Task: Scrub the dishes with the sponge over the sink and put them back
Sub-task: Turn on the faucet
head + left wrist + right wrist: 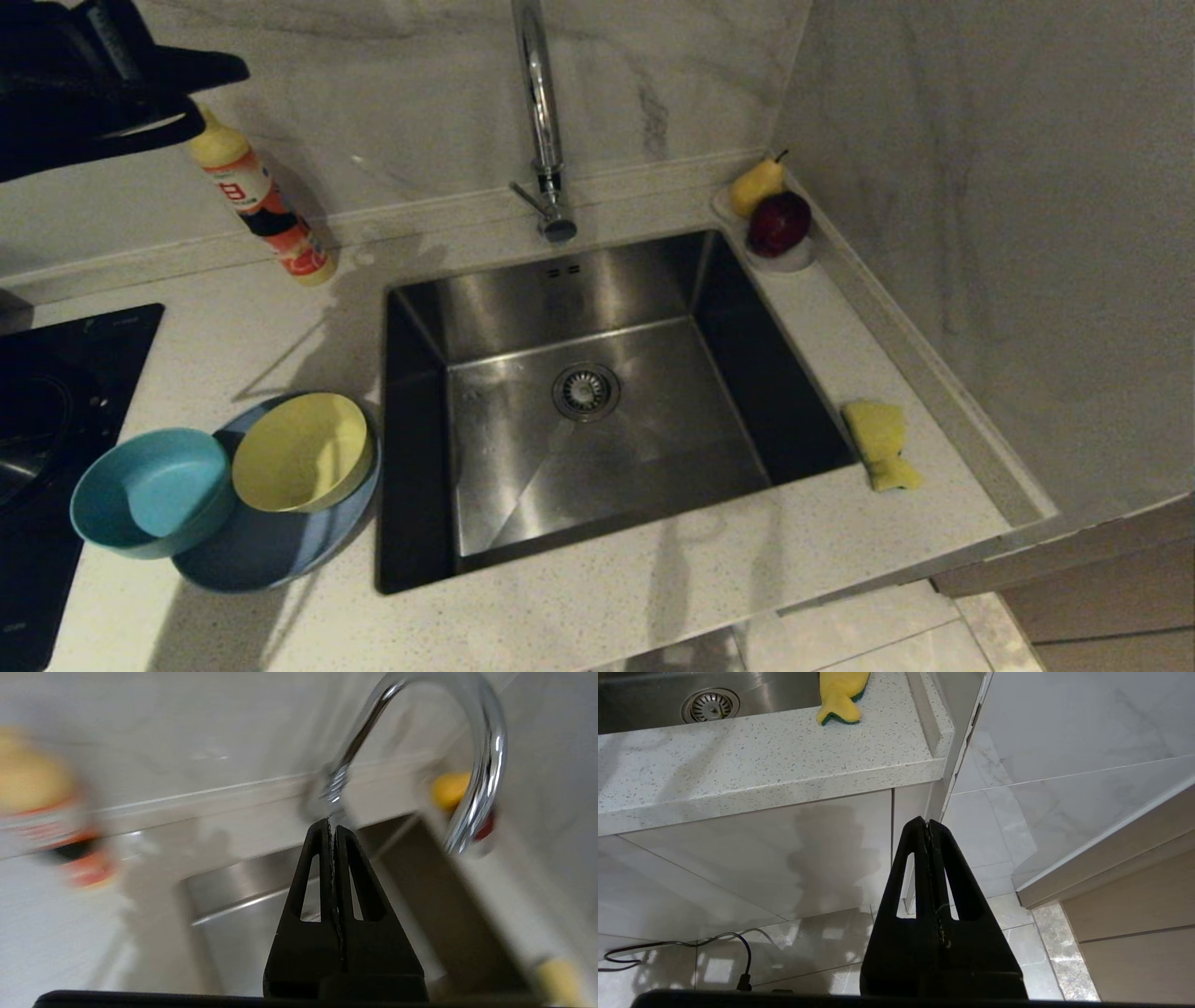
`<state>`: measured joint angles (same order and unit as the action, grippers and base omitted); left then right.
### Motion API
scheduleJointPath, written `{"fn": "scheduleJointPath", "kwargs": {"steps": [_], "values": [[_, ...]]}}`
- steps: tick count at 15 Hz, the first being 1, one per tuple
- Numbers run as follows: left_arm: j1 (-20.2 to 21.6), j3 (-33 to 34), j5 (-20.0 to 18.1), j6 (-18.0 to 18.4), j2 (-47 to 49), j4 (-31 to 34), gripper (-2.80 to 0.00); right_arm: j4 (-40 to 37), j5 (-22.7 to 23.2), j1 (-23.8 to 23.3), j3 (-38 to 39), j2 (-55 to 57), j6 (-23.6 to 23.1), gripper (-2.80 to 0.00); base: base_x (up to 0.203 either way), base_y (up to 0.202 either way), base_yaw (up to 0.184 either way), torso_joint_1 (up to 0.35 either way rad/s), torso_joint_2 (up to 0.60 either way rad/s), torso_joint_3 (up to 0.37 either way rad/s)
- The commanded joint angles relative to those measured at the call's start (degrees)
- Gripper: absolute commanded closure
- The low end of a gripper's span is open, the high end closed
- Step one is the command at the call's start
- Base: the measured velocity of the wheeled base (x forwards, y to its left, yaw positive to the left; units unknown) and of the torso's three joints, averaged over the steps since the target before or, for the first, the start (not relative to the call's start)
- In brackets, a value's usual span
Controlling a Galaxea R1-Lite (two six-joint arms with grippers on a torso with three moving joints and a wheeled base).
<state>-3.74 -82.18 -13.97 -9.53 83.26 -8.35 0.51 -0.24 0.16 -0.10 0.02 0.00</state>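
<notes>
Left of the sink, a yellow bowl sits on a periwinkle plate, and a teal bowl overlaps the plate's left edge. The yellow sponge lies on the counter right of the basin, its green underside showing in the right wrist view. My left gripper is raised at the far left, above the counter and far from the dishes. It points toward the faucet, shut and empty. My right gripper hangs below the counter's front edge, shut and empty.
A soap bottle stands at the back left. A pear and a red apple rest in a small dish at the back right corner. A black cooktop borders the dishes on the left. The wall closes in right of the sponge.
</notes>
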Motion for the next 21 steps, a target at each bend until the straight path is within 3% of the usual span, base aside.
{"fn": "scheduleJointPath", "kwargs": {"steps": [1, 6, 10, 17, 21], "values": [[-2.4, -7.9, 0.0, -3.4, 11.6, 0.2, 0.0, 0.0, 0.0, 0.0, 0.0, 0.0, 0.0, 0.0, 0.0, 0.0, 0.0, 0.0, 0.0, 0.0], [-6.8, -17.3, 5.2, -7.9, 21.9, 1.2, 0.0, 0.0, 0.0, 0.0, 0.0, 0.0, 0.0, 0.0, 0.0, 0.0, 0.0, 0.0, 0.0, 0.0], [-7.5, -24.8, 10.4, -8.9, 29.6, 0.9, 0.0, 0.0, 0.0, 0.0, 0.0, -0.1, 0.1, 0.0, 0.0, 0.0, 0.0, 0.0, 0.0, 0.0], [-8.2, -25.8, 10.3, -17.5, 35.4, -6.2, 0.0, 0.0, 0.0, 0.0, 0.0, 0.0, 0.0, 0.0, 0.0, 0.0, 0.0, 0.0, 0.0, 0.0], [-8.8, -25.8, 9.9, -18.2, 37.6, -12.2, 0.0, 0.0, 0.0, 0.0, 0.0, 0.0, 0.0, 0.0, 0.0, 0.0, 0.0, 0.0, 0.0, 0.0]]}}
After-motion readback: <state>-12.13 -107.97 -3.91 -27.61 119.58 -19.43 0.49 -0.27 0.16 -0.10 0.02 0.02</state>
